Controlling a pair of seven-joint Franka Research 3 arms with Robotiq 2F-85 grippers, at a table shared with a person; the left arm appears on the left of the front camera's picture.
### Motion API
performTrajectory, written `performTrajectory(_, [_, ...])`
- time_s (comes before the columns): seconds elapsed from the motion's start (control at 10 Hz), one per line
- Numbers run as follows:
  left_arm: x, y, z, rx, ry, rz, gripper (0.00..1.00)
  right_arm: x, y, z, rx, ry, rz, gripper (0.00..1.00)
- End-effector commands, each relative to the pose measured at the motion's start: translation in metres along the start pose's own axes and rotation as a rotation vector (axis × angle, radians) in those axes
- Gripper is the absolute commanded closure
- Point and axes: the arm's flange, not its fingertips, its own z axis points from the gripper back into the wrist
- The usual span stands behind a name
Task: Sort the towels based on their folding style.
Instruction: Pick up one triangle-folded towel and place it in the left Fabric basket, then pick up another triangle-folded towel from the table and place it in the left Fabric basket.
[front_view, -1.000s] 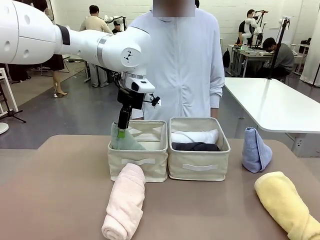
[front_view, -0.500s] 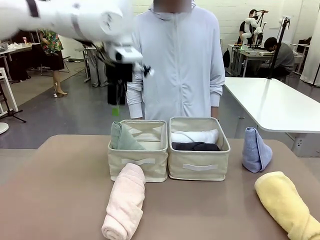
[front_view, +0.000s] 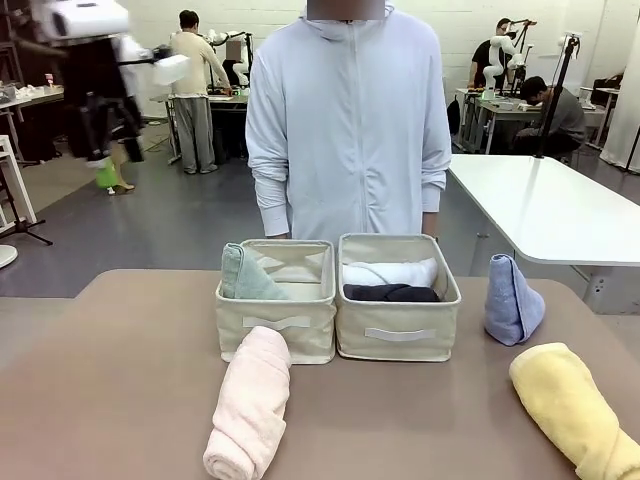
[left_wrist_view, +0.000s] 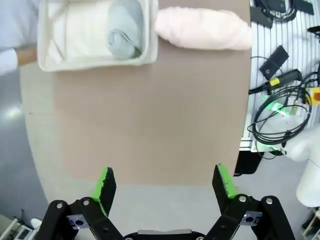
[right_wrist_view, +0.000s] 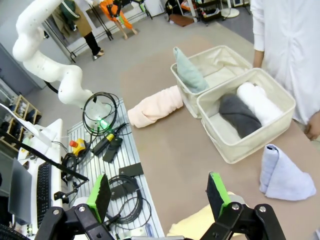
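Sort approx. half done, I judge: 3 of 6 binned. L bin (front_view: 275, 335) holds grey-teal cone towel (front_view: 243, 277); R bin (front_view: 398, 340) holds white roll (front_view: 390, 272) + dark grey roll (front_view: 390, 293). Left on the surface (front_view: 120, 380): pink roll (front_view: 250, 400) against L bin's front, light blue cone (front_view: 513, 300) beside R bin, yellow roll (front_view: 570, 405) front-right. L pincer (left_wrist_view: 163, 172) & R pincer (right_wrist_view: 159, 179): both spread wide, empty.

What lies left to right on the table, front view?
Left beige fabric bin holding grey-teal cone-folded towel, right beige fabric bin holding white rolled towel and dark grey rolled towel, light blue cone-folded towel, yellow rolled towel.
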Motion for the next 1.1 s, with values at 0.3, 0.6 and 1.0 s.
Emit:
performTrajectory(0.3, [-0.011,0.000,-0.020,-0.035,0.001,0.021,0.00,0.002,0.000,0.000,0.016,-0.027,0.018,0.00])
performTrajectory(0.6, [-0.011,0.000,-0.020,-0.035,0.001,0.021,0.00,0.002,0.000,0.000,0.016,-0.027,0.018,0.00])
performTrajectory(1.0, [-0.075,0.019,0.027,-0.131,-0.466,0.068,0.00,0.002,0.000,0.000,0.016,-0.027,0.018,0.00])
